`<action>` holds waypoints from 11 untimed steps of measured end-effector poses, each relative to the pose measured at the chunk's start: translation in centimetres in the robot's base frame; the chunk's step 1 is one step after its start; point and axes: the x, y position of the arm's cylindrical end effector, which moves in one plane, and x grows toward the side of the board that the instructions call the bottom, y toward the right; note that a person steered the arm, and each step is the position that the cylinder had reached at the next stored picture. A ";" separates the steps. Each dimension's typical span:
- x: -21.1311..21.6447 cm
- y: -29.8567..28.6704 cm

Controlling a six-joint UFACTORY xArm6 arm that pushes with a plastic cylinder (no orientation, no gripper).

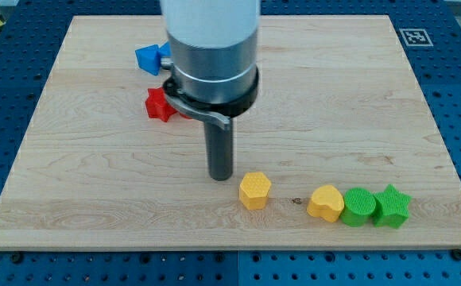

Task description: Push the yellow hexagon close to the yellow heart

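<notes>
My tip is a plain dark rod with no claw to open or close. It stands just up-left of the yellow hexagon block. The yellow heart block lies further right, touching the green round block.

High frontal view over board

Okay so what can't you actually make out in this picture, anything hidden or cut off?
Camera view, the only view:
- Blue block: the arm's body covers its right part, so its shape is unclear.
- Red block: partly behind the arm; shape uncertain.
- The arm's upper part: cut off by the view's top.
- My tip: in plain view, not touching the yellow hexagon.
</notes>
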 end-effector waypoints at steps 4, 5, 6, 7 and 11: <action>3.0 0.3; 4.3 2.2; 4.4 2.8; 3.5 0.3; 3.5 4.1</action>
